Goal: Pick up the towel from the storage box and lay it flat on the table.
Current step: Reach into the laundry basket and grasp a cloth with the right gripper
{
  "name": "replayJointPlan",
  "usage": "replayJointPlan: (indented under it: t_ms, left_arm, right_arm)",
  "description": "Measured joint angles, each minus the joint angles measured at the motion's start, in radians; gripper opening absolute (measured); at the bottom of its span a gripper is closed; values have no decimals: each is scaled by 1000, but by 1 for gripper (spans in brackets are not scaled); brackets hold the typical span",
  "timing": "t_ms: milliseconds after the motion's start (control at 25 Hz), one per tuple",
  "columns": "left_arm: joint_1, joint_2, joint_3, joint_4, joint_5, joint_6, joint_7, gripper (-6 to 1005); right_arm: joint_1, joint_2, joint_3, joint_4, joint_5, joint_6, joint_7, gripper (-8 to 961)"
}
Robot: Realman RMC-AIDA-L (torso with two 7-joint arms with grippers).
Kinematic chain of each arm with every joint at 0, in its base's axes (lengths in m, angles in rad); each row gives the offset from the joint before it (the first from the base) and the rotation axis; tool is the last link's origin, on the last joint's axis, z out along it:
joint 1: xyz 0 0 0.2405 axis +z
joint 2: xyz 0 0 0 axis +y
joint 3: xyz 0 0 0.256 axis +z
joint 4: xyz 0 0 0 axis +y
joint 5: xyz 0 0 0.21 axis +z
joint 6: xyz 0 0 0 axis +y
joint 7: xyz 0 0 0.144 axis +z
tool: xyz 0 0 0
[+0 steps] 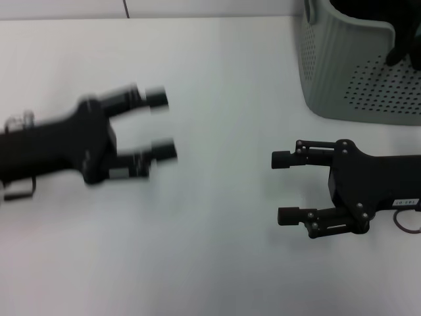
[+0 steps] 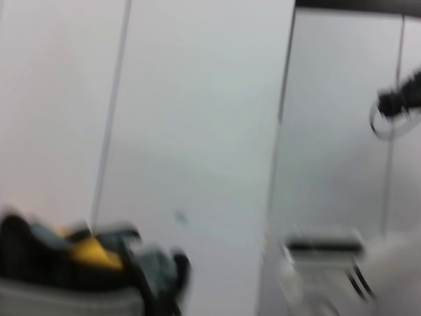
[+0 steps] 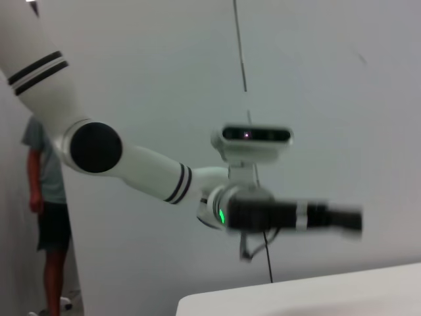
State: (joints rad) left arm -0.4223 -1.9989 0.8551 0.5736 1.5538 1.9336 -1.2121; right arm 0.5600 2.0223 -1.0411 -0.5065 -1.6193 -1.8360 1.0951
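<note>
The storage box [image 1: 355, 72] is a pale grey-green ribbed bin with dotted sides at the table's far right corner; its inside looks dark. The towel does not show in the head view. In the left wrist view a mustard-yellow patch of towel [image 2: 92, 253] lies in the box [image 2: 66, 299], blurred. My left gripper [image 1: 161, 125] is open and empty over the left middle of the white table [image 1: 217, 263], blurred, far from the box. My right gripper [image 1: 283, 187] is open and empty, just in front of the box. The left gripper also shows in the right wrist view [image 3: 329, 216].
A dark object [image 1: 404, 46] hangs at the box's far right rim. A person [image 3: 46, 197] stands beyond the table in the right wrist view. The table's back edge runs just behind the box.
</note>
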Motion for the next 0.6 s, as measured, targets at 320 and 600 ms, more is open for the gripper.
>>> replayJointPlan:
  t_ms: [320,600]
  left_arm:
    - [-104,-63,-21,317,-101,-53,-244,844]
    - [-52,-54,-28,323,-183,-37,-194,842]
  right_arm:
    - [-72,-1,4,-2,37,10,10,779]
    - [-257,-20,106,-341,241,-43,218,778]
